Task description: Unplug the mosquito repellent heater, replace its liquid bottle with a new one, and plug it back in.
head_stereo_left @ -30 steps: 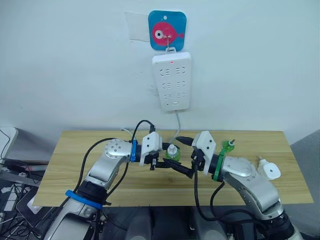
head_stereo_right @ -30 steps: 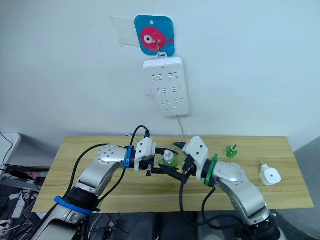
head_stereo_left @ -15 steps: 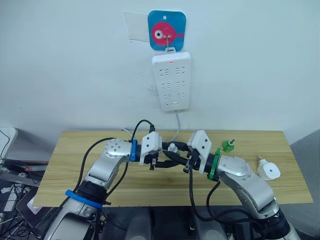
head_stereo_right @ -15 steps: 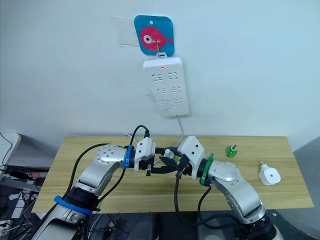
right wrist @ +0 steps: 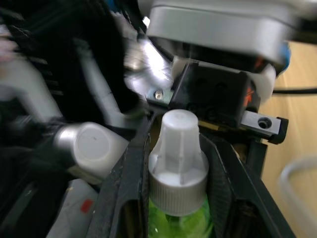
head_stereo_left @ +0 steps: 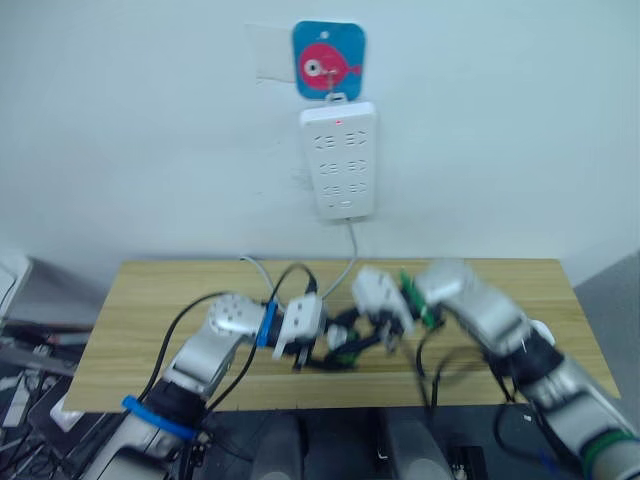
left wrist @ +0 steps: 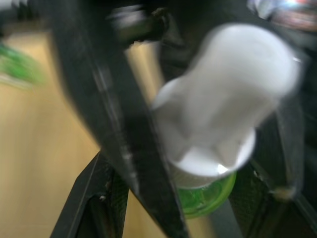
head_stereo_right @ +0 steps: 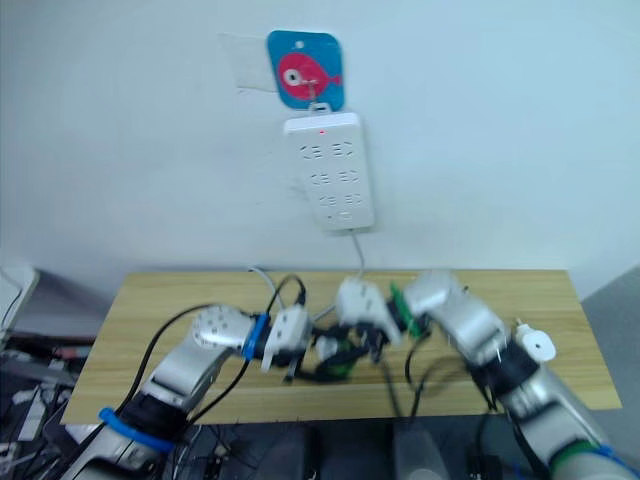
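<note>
Where the two arms meet over the middle of the wooden table (head_stereo_left: 150, 300), the new bottle (right wrist: 179, 208) stands between both sets of black fingers, its white screw cap (right wrist: 179, 151) rising above the green body. The left gripper (head_stereo_left: 322, 357) has its fingers pressed against the bottle's sides, as the left wrist view shows with a dark finger (left wrist: 129, 148) crossing right beside the cap. The right gripper (head_stereo_right: 352, 352) reaches in from the opposite side and its two fingers flank the cap closely, touching or nearly touching it; whether they actually press on it cannot be told. The mosquito repellent heater (head_stereo_right: 536, 345) lies unplugged near the table's right edge, well apart from the grippers, with the right arm passing right beside it. On the wall above hangs the white power strip (head_stereo_left: 338, 160) under a blue fish hook (head_stereo_left: 328, 60), its cable (head_stereo_left: 350, 250) dropping to the table's back edge just behind the grippers. The left half of the tabletop is open wood out to the left edge.
</note>
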You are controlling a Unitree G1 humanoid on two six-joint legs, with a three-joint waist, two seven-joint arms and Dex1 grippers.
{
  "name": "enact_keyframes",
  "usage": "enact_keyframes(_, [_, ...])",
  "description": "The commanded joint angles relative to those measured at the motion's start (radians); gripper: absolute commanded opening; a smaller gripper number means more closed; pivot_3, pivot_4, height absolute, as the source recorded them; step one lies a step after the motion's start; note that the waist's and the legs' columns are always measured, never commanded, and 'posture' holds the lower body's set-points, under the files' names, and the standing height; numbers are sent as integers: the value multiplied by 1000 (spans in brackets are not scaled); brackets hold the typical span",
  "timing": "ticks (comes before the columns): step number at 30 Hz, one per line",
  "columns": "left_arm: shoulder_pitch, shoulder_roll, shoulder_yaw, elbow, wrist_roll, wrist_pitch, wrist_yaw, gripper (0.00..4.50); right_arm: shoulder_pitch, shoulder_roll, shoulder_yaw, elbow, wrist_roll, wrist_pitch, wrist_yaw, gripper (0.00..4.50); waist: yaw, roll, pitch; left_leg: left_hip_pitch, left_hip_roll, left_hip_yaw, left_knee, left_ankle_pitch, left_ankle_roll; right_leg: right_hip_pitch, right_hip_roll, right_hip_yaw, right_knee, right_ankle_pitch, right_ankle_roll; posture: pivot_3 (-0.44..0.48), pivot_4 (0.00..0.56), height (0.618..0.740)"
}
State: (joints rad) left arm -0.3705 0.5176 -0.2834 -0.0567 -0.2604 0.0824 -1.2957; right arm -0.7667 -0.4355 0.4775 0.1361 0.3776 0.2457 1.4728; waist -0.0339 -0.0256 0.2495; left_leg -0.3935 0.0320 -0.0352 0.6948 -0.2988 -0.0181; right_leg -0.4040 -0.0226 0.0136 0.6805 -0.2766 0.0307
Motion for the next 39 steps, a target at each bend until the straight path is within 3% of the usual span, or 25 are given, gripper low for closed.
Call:
enact_keyframes(1, [18,-22,-33,-37,-24,12,-7,2250,-7,24,-50,116,19,-68,89,1141,9,1,-1,-2,-1,-3,-2,-1,2,-2,0,-1,0,-3,-1,-8,220,740])
enact_keyframes(6, [3,-32,-24,-12,-20,10,0,2250,-14,-6,-85,170,0,-98,111,1141,0,2,-1,-18,0,-4,0,1,-1,-18,-9,-1,1,-5,-3,-35,223,740])
enact_keyframes(14, [-15,-37,-14,32,-15,-4,2,2250,3,-36,-120,130,12,-78,75,1141,-1,2,0,-16,-5,-5,1,6,-10,-15,-12,-2,2,3,4,-53,225,740])
enact_keyframes(24, [-5,-31,7,50,-22,-3,11,2250,106,-156,-244,6,23,-21,7,4419,1,2,0,-17,-5,-4,1,6,-10,-15,-12,0,1,3,4,-63,227,740])
enact_keyframes(30, [1,-19,28,63,-27,39,35,2250,309,-216,-365,-269,69,97,-169,4471,1,2,0,-17,-5,-5,1,6,-10,-15,-12,-1,1,3,4,-76,235,740])
enact_keyframes(39, [-4,4,20,78,4,78,69,2250,542,-78,-367,-547,15,166,-543,4471,-2,2,0,-17,-5,-5,1,6,-10,-15,-7,0,2,3,4,-89,239,740])
